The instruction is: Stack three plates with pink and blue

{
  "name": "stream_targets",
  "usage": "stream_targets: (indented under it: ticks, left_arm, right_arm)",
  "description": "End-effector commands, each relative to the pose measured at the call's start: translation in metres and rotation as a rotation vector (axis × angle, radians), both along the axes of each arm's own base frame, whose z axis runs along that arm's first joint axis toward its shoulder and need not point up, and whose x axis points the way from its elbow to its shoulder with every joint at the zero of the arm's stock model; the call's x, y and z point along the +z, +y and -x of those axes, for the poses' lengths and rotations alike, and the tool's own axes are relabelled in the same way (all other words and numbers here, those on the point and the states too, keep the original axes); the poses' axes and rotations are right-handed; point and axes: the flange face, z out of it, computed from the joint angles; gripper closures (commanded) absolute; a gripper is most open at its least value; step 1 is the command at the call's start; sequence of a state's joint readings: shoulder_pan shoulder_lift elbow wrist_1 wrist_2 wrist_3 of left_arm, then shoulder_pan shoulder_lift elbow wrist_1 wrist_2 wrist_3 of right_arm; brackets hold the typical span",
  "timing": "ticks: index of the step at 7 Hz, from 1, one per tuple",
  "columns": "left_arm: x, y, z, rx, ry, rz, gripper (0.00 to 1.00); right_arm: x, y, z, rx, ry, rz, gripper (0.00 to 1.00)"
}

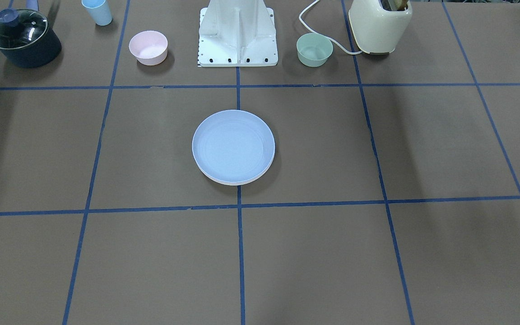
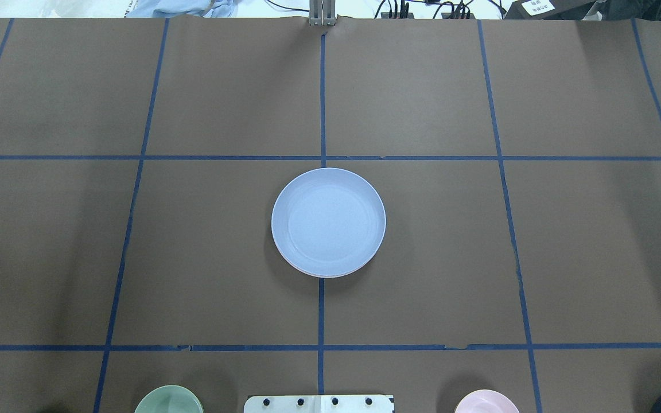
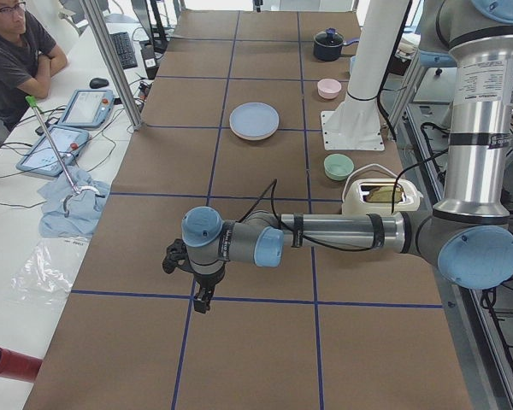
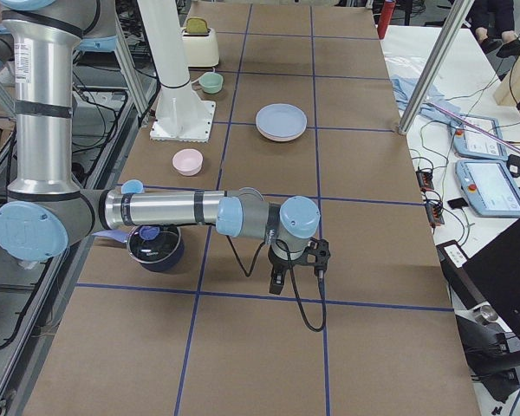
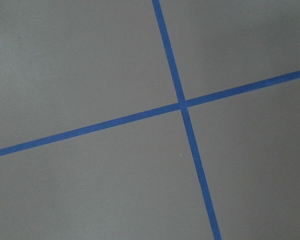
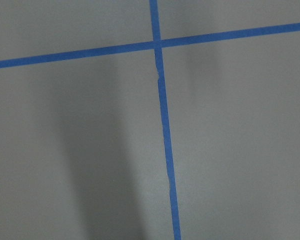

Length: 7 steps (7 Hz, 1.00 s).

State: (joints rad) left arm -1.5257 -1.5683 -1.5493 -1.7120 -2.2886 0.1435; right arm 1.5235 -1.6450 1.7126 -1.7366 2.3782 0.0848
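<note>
A light blue plate [image 1: 233, 145] lies on top of a stack at the table's middle, also in the overhead view [image 2: 328, 221] and both side views [image 3: 254, 120] [image 4: 282, 120]. Thin pale rims of plates under it show at its edge [image 1: 237, 182]; their colours are hard to tell. My left gripper [image 3: 203, 301] hangs over the table far from the stack, near a tape crossing. My right gripper [image 4: 276, 283] hangs likewise at the other end. Both show only in the side views, and both are open. The wrist views show only brown paper and blue tape.
Along the robot's side stand a dark pot with a glass lid [image 1: 23, 38], a blue cup [image 1: 97, 11], a small pink bowl [image 1: 148, 47], the white robot base [image 1: 238, 36], a small green bowl [image 1: 314, 49] and a cream toaster [image 1: 379, 25]. An operator [image 3: 17, 51] sits beside the table.
</note>
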Motion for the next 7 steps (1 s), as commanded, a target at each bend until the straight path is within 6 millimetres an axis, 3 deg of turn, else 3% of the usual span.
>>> stream_targets:
  ticks: [1,7]
  left_arm:
    - [-0.0005,0.0003,0.0011,-0.001,0.0,-0.002,0.0]
    - [0.0013,0.001,0.0019,-0.002,0.0,-0.002,0.0]
  right_arm:
    - [0.0061,0.0037,-0.0011,-0.007,0.004,0.004,0.0]
    - [0.0083,0.004,-0.0087,-0.032,-0.002,-0.037,0.0]
